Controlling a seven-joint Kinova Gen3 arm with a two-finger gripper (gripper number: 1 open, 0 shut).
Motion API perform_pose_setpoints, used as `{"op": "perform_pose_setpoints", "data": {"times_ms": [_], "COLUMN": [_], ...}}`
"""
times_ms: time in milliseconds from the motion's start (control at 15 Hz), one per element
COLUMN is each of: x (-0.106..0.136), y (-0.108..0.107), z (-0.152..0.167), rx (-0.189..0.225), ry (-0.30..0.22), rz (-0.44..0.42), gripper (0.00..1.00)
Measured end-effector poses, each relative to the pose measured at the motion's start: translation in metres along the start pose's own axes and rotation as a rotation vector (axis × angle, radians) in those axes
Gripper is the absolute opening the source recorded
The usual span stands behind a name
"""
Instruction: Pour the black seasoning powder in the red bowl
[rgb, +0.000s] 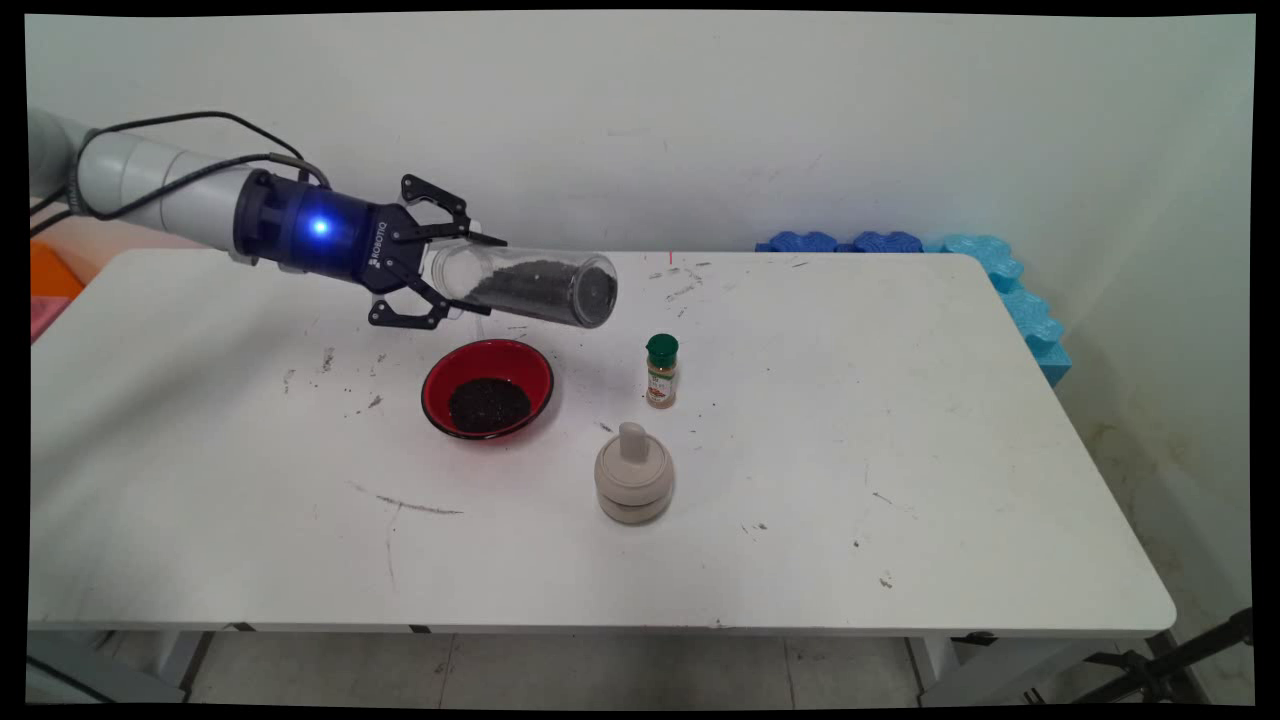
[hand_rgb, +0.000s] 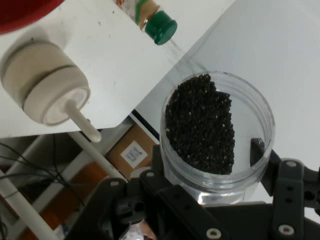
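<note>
My gripper (rgb: 462, 276) is shut on the mouth end of a clear jar (rgb: 530, 287) that lies nearly on its side in the air, its base pointing right. Black grains (rgb: 545, 290) lie along the jar's lower wall. In the hand view the jar (hand_rgb: 217, 132) fills the middle, with the black grains (hand_rgb: 200, 130) heaped inside it. Below and slightly right of the jar's mouth a red bowl (rgb: 487, 389) stands on the table and holds a pile of the same black grains (rgb: 488, 404).
A small spice bottle with a green cap (rgb: 661, 371) stands right of the bowl, also seen as the spice bottle (hand_rgb: 150, 20). A beige lidded pot with a knob (rgb: 633, 474) sits nearer the front, the same pot (hand_rgb: 44, 82). Blue foam pieces (rgb: 1000, 280) line the table's far right.
</note>
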Motion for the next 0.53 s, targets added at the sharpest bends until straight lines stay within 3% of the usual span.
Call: {"op": "perform_pose_setpoints", "data": {"times_ms": [533], "x": [-0.0008], "y": [0.0055], "z": [-0.0017], "rx": [0.014], "ry": [0.016], "rz": [0.152], "gripper": [0.0]}}
